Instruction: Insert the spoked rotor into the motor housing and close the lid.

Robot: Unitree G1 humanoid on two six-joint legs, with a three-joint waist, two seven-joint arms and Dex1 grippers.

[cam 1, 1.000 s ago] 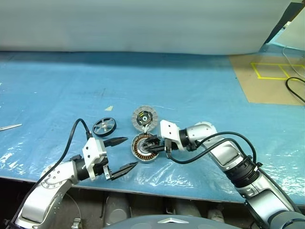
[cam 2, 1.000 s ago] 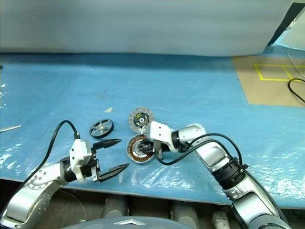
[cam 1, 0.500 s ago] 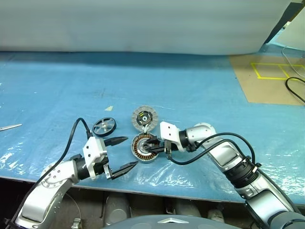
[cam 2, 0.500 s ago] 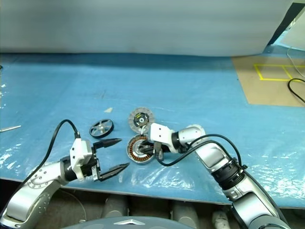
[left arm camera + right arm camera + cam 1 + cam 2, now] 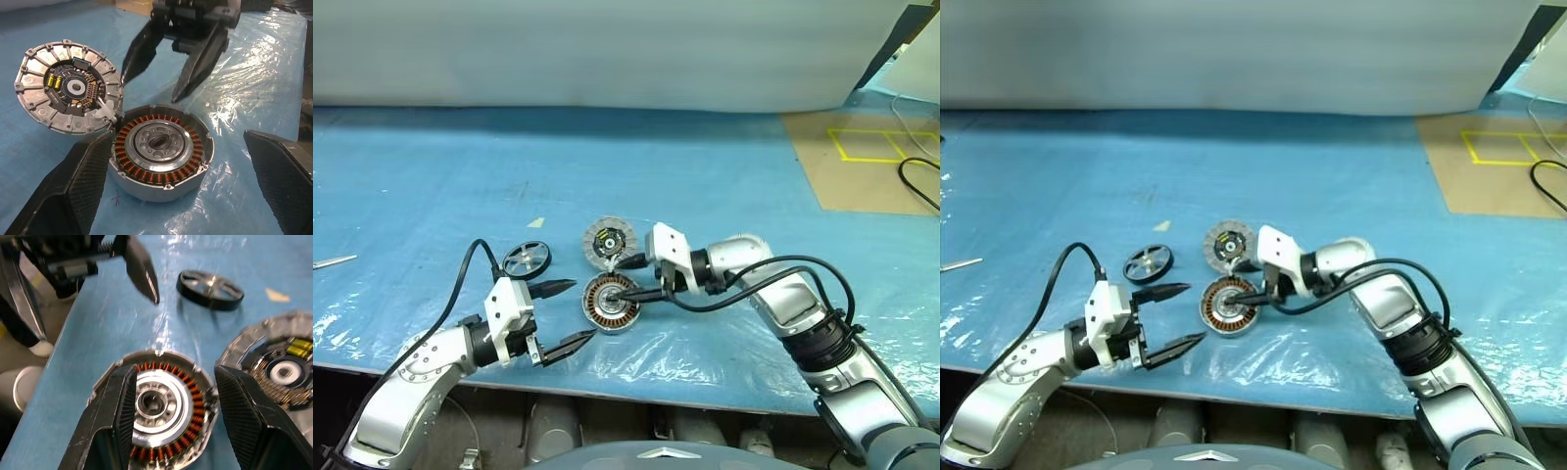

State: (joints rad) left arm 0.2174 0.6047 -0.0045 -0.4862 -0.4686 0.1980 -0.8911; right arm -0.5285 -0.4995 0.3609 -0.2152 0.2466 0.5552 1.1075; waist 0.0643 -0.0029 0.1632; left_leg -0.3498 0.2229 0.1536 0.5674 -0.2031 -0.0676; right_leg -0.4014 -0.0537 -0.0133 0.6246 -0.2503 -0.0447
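The motor housing [image 5: 610,304], a grey cup with copper windings around a silver hub, sits open on the blue sheet. Touching its far rim lies the lid [image 5: 610,241], its segmented face with a dark centre turned up. The spoked rotor [image 5: 528,259] lies flat to their left. My right gripper [image 5: 621,280] hovers just above the housing, open, one finger over the hub and the other over the far rim by the lid and holding nothing. My left gripper [image 5: 585,310] stands wide open left of the housing, level with it and empty.
A crinkled blue plastic sheet [image 5: 724,196] covers the table, whose front edge runs just behind both arms. A metal tool [image 5: 333,260] lies at the far left. A brown board with yellow tape [image 5: 862,157] and a black cable [image 5: 920,181] are at the far right.
My right gripper has opened and lifted off the motor housing, which stays put. The left arm has not moved.
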